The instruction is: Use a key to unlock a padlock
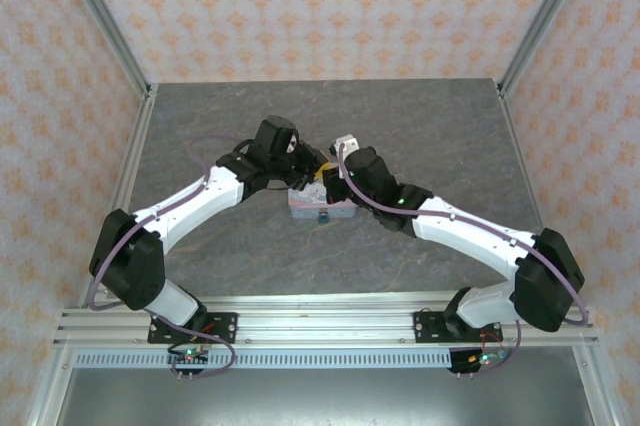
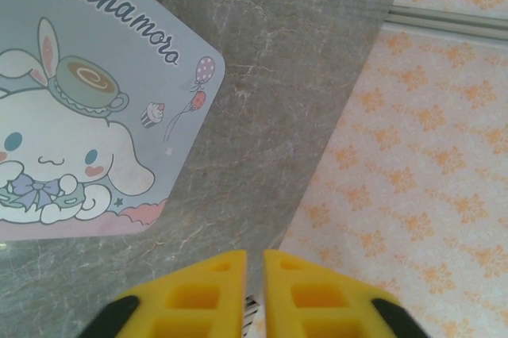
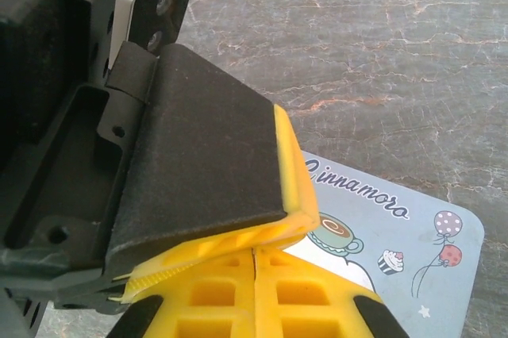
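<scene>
Both grippers meet over the pastel cartoon-dog tin [image 1: 335, 208] in the middle of the table. A tiny blue-teal padlock [image 1: 323, 216] hangs at the tin's front edge. My right gripper [image 3: 255, 252] is shut, its yellow fingers pressed together above the tin [image 3: 397, 243]. The left gripper's yellow-edged black finger [image 3: 295, 195] lies across the right gripper's tips. In the left wrist view my left gripper [image 2: 254, 255] stands with its jaws closed to a thin slit, beside the tin [image 2: 95, 116]. The key is hidden; I cannot tell whether either gripper holds it.
The grey marble table [image 1: 430, 126] is ringed by an aluminium frame and orange-patterned walls [image 2: 429, 155]. A metal rail [image 1: 330, 326] runs along the near edge by the arm bases. Both forearms slope inward towards the tin.
</scene>
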Controlling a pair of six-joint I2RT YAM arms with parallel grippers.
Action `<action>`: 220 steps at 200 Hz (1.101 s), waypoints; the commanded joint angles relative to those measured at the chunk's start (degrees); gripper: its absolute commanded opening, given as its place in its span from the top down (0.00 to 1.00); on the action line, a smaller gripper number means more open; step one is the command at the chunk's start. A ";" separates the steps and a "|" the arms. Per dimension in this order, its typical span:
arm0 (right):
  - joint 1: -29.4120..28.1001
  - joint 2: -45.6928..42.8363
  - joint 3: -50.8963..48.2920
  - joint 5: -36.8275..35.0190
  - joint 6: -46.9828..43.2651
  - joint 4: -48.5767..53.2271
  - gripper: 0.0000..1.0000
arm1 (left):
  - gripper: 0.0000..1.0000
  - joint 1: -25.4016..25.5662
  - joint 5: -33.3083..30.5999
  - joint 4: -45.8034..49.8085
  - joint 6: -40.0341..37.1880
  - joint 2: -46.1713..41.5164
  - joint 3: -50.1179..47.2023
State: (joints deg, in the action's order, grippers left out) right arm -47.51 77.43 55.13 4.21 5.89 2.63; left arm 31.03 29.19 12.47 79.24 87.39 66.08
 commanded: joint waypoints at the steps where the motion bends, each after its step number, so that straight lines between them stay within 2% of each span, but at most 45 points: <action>1: -0.39 0.05 1.79 -1.30 -0.42 -0.71 1.00 | 0.98 0.40 -0.45 -1.25 0.12 0.48 0.22; 21: -0.40 -0.64 1.63 -1.72 0.19 -0.48 1.00 | 1.00 0.35 -0.43 -2.06 0.12 0.75 -0.40; 29: -0.39 -1.30 1.48 -2.23 0.85 -0.16 0.89 | 1.00 0.35 -0.66 -2.71 -0.05 0.76 -0.88; 34: -0.39 -1.71 1.47 -2.88 1.60 0.23 0.76 | 1.00 0.38 -0.84 -3.27 -0.41 0.71 -1.27; 39: -0.39 -2.26 1.55 -3.66 2.32 0.99 0.67 | 1.00 0.35 -0.96 -3.88 -0.85 0.75 -1.59; 48: -0.33 -3.54 1.58 -4.31 3.18 2.64 0.58 | 1.00 0.06 -1.06 -4.86 -1.90 0.76 -2.11; 58: -0.10 -5.60 0.98 -4.79 4.76 3.89 0.53 | 1.00 -0.30 -1.10 -6.99 -3.24 0.61 -3.11; 87: 3.17 -13.69 -4.94 -2.23 13.33 1.45 0.50 | 1.00 -1.81 -2.37 -10.31 -10.70 -1.00 -5.26; 110: 8.10 -17.67 -11.84 4.03 25.79 -7.32 0.48 | 1.00 -2.78 -3.94 -12.96 -18.62 -3.26 -6.63; 139: 11.90 -15.25 -18.33 11.02 40.92 -23.51 0.47 | 1.00 -2.99 -5.51 -17.45 -29.37 -6.56 -7.89; 155: 12.08 -11.81 -19.26 12.92 47.17 -31.56 0.47 | 1.00 -2.98 -6.52 -21.82 -32.23 -8.63 -9.87; 188: 12.09 -4.11 -20.07 14.65 58.46 -47.54 0.47 | 1.00 -2.89 -8.17 -24.23 -30.47 -9.53 -10.93; 220: 11.76 0.39 -19.48 13.70 65.98 -55.20 0.47 | 1.00 -2.16 -11.65 -31.67 -26.08 -10.90 -14.89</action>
State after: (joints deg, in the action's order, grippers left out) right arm -35.57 75.48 35.09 17.28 61.73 -38.52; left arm 28.12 21.61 -11.60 51.33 77.95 54.39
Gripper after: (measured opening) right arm 0.527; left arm 0.044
